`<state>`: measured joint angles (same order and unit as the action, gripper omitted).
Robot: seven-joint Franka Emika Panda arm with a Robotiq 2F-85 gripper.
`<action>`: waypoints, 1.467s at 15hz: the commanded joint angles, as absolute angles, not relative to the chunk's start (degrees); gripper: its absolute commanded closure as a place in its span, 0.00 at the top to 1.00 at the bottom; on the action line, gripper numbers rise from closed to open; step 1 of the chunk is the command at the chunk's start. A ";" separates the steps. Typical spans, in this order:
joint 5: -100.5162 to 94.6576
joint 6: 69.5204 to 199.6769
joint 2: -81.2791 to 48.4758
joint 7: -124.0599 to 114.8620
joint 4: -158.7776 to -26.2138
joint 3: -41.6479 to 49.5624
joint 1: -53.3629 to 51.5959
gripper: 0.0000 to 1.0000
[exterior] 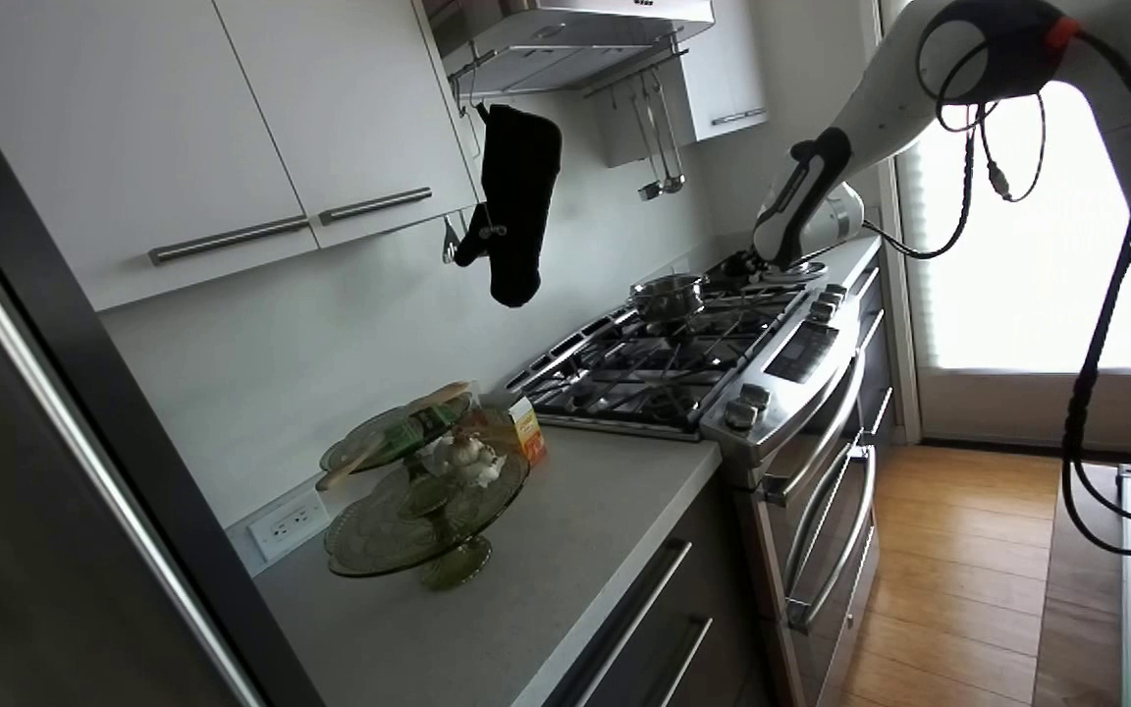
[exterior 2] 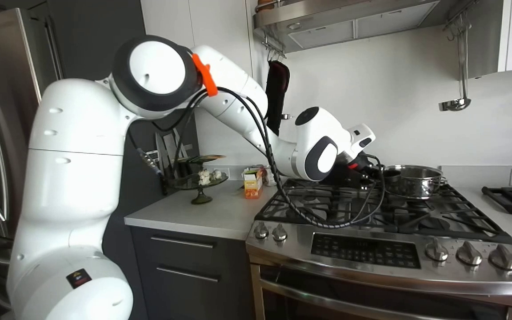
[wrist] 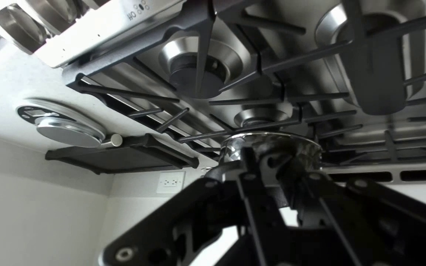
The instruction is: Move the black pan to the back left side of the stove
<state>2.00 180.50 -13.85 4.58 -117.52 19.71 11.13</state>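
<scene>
"One stove (exterior 2: 367, 253), one white arm (exterior 2: 82, 178), one steel pot (exterior 2: 420, 187), one carton (exterior 2: 253, 184) and five knobs (exterior 2: 436, 251): do we agree?"

"We do. The pot sits back right on the stove; beside the stove lie a black tray (wrist: 124, 159) and a scale (wrist: 68, 131). In an exterior view the arm's cable (exterior 2: 334, 225) crosses in front of the burners (wrist: 183, 79)."

"And the pan?"

"We cannot pick it out for sure; a dark shape (exterior 2: 342, 174) at the back sits partly behind the arm."

"The gripper (wrist: 266, 159)?"

"In the wrist view its fingers (wrist: 250, 186) overlap the pot, dark and blurred; we cannot tell whether they stand apart or clamp something."
</scene>
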 commanded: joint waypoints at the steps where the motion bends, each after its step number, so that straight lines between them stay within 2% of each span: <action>1: 3.94 183.58 -1.53 12.76 -132.06 10.39 16.30 0.05; 2: 5.87 181.74 1.67 14.40 -135.09 6.96 17.49 0.05; 3: 3.29 182.39 -6.52 9.97 -127.11 12.54 14.50 0.05; 4: 3.59 182.32 -4.76 10.44 -129.05 11.15 14.85 0.20; 12: 3.55 182.31 -6.47 10.35 -127.81 12.24 14.61 0.20; 13: 3.55 182.31 -6.47 10.35 -127.77 12.24 14.61 0.05; 17: 10.86 179.97 -3.29 18.40 -127.46 -1.12 16.43 0.05; 22: 20.89 174.64 -7.26 30.32 -118.95 -13.03 16.87 0.05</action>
